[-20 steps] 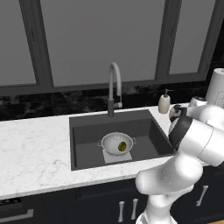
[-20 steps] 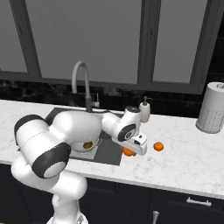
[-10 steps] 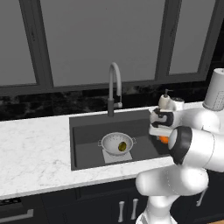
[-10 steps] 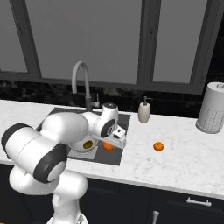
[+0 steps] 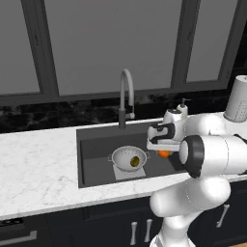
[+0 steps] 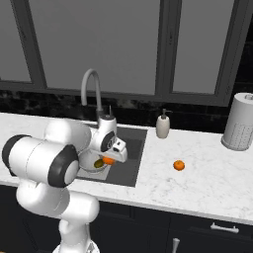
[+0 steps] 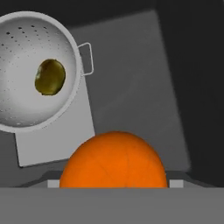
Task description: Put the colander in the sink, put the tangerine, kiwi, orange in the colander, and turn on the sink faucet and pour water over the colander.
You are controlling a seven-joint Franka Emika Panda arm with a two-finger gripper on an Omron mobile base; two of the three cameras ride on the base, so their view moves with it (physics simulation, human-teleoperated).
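Jaws grip orange over sink, beside colander.

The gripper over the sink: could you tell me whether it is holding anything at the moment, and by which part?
The gripper holds an orange fruit, clamped across its round body. Whether it is the orange or the tangerine cannot be told.

The colander sits in the sink on the patch at its bottom, with the kiwi inside it. The sink faucet stands behind the basin at 12 o'clock from the colander. An orange fruit, held in the gripper, hangs above the basin at 3 o'clock from the colander. The other orange fruit lies on the counter at 3 o'clock from the sink, with the soap bottle behind it at 11 o'clock and the perforated cylinder at 2 o'clock.
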